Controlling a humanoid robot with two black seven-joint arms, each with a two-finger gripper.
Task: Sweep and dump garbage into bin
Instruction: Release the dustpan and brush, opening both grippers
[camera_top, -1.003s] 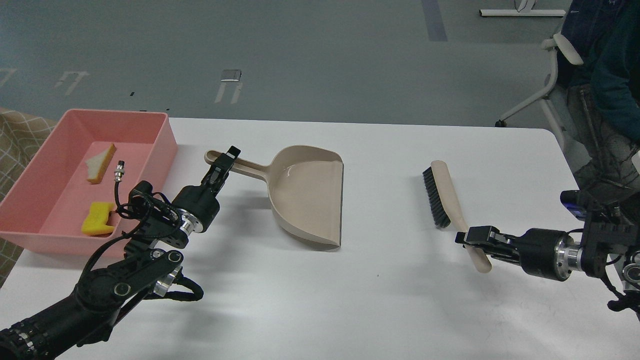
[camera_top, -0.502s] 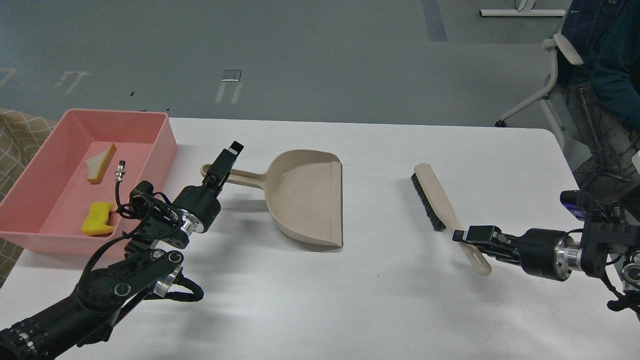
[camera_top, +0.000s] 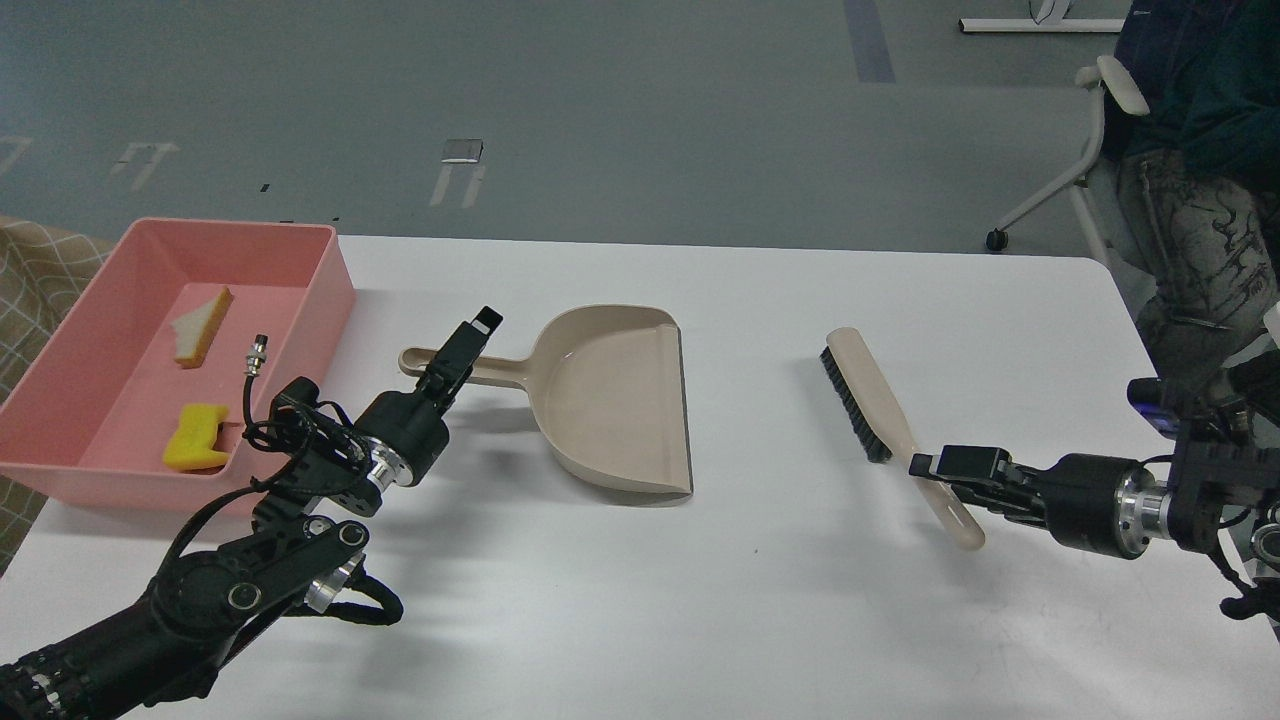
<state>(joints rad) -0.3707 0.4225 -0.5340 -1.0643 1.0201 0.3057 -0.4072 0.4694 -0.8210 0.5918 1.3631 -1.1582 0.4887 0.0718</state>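
The pink bin stands at the table's back left. In it lie the garbage: the yellow notched chunk near the front and the beige-tan stick-like scrap farther back. The beige dustpan lies flat mid-table, mouth toward the right, handle pointing left. My left gripper is opening at that handle, right of the bin. My right gripper is opening at the handle of the beige brush, whose black bristles face left and rest at the table.
A cable with a metal plug on my left arm stands in front of the bin's near wall. A seated person and a chair are beyond the table's right back corner. A white table carries everything.
The dustpan has swung down and settled with its handle lower; my left gripper has shifted right along the handle. The brush moved a little left with my right gripper. The person's chair shifted.
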